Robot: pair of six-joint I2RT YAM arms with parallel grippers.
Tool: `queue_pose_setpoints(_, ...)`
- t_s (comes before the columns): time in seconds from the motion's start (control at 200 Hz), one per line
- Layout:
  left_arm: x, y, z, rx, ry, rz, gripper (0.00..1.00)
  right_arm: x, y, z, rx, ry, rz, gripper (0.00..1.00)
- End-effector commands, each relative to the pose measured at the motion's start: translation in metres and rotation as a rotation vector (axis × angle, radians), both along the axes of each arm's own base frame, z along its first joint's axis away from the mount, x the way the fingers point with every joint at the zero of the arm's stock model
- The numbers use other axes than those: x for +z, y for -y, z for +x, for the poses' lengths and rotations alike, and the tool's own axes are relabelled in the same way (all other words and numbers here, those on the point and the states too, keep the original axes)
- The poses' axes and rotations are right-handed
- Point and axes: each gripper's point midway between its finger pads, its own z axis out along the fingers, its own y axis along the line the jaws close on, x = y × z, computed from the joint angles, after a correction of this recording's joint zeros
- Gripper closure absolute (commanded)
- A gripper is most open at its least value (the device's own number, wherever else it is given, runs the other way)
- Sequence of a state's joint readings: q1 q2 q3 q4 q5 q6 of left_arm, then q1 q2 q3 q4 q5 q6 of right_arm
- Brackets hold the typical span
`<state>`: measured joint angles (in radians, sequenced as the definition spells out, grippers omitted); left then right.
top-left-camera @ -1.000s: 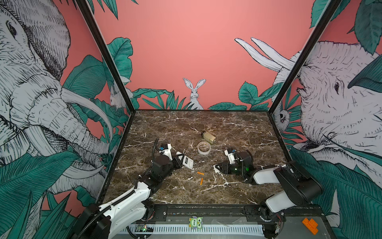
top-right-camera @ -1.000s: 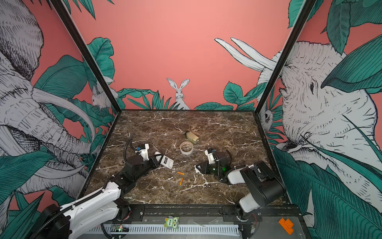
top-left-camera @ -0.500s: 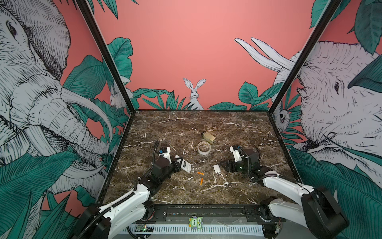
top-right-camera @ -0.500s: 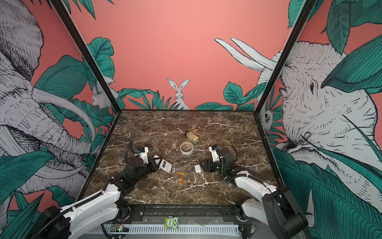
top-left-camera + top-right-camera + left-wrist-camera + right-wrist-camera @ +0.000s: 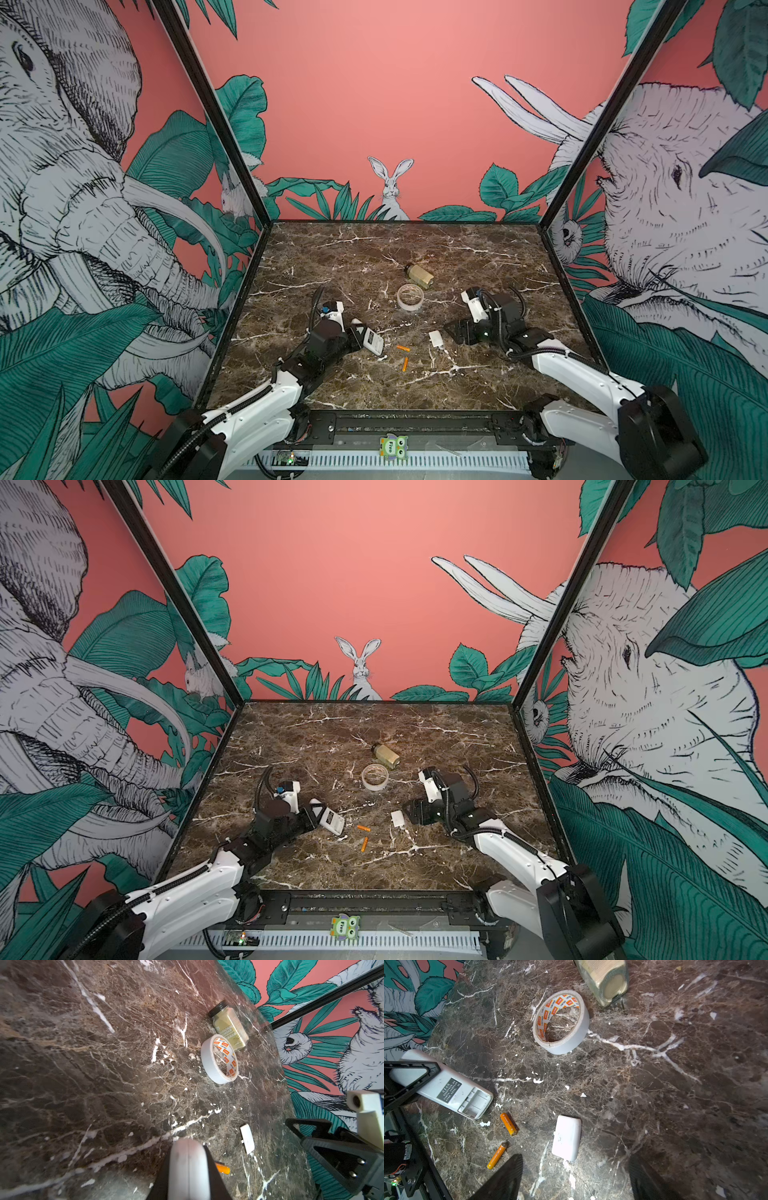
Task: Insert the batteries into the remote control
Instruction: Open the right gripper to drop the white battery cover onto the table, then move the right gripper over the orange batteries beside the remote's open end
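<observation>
- Batteries (image 5: 402, 348): two in both top views, orange, lying slightly apart on the table (image 5: 374, 257), between the remote (image 5: 371, 340) and one white cover (image 5: 435, 338).
- Both top views also show one remote, clamped at its far end by the left gripper (image 5: 356, 331). The right gripper (image 5: 454, 332) sits near the cover. One tape roll (image 5: 410, 296) and one bottle (image 5: 419, 275) lie close together farther back.
- Left wrist: the remote (image 5: 187, 1167) is pinched between two dark fingers (image 5: 216, 1178). One battery (image 5: 222, 1168) shows just beside it. There is also one cover (image 5: 247, 1141), one tape roll (image 5: 219, 1059) and one bottle (image 5: 228, 1024).
- Right wrist: both batteries (image 5: 508, 1123) lie just beside the remote (image 5: 446, 1088), which is back-up with its compartment open. The right gripper's two fingers (image 5: 508, 1178) stand wide apart, holding nothing, with the cover (image 5: 566, 1137) just ahead of them.
</observation>
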<state>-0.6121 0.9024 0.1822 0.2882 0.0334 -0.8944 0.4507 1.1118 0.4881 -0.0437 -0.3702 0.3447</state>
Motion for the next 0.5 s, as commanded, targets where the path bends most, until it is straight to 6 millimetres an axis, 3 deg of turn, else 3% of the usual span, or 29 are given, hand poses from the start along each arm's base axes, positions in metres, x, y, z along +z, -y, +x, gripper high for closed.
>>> queue_pose_setpoints(0.0,-0.011,-0.004,-0.004,0.013,-0.029,0.013,0.98,0.008,-0.001,0.006,0.012,0.03,-0.011,0.21)
queue_pose_setpoints(0.305,-0.015,-0.023,-0.006,0.083,-0.031,0.075,0.6,0.016,-0.001,0.009,0.019,0.06,-0.025,0.21)
queue_pose_setpoints(0.495,-0.012,-0.036,-0.008,0.12,-0.022,0.116,0.46,0.019,-0.001,0.01,0.024,0.072,-0.026,0.21)
